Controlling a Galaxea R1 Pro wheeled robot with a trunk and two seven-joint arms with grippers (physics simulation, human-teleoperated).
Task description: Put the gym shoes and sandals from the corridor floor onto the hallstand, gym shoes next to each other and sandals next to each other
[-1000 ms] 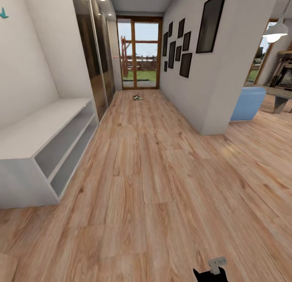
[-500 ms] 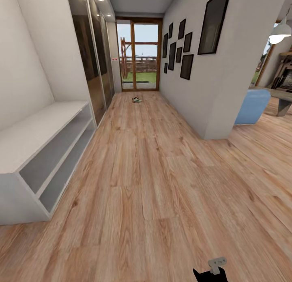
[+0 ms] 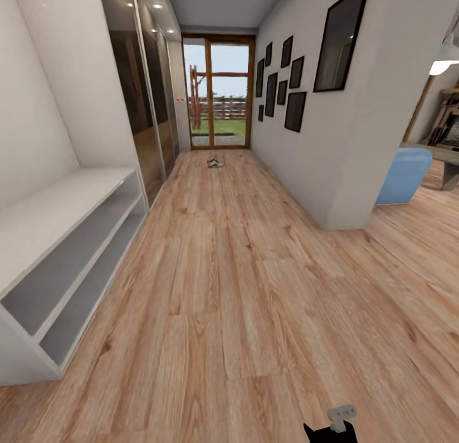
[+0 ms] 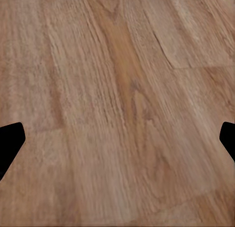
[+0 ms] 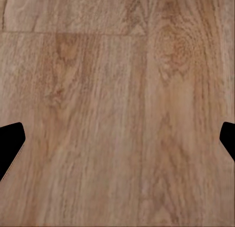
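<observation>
Stage: judged from the task, the robot is in transit along the corridor; nothing is grasped and no shoe is on any shelf.

Landmark: the wood-framed glass door [image 3: 218,89] at the corridor's far end; places below are given from it.

Task's thing: a small pale shoe-like object with a green touch [image 3: 215,164] lies on the light-brown wood-grain plank floor [image 3: 242,283] just in front of the door, well apart from the robot. It is probably one gym shoe, perhaps two; it is too small to tell.

Pointing and long axis: it looks longer across the corridor than along it, but which end is the toe cannot be told.

Sandals: not made out in these pictures.

Low pale grey-white shelf unit with two open levels [image 3: 57,271]: far from the door, against the wall on the robot's left, both levels bare. Its open side faces the corridor, which suits loading from the floor side. Whether it is the hallstand cannot be told.

Left claw [image 4: 117,138]: fingers apart, only bare planks between the dark tips.

Right claw [image 5: 117,138]: fingers apart likewise, over bare planks.

Why held so: both arms appear to hang low with claws aimed at the floor, likely a carrying pose for driving, ready for a downward pick.
</observation>
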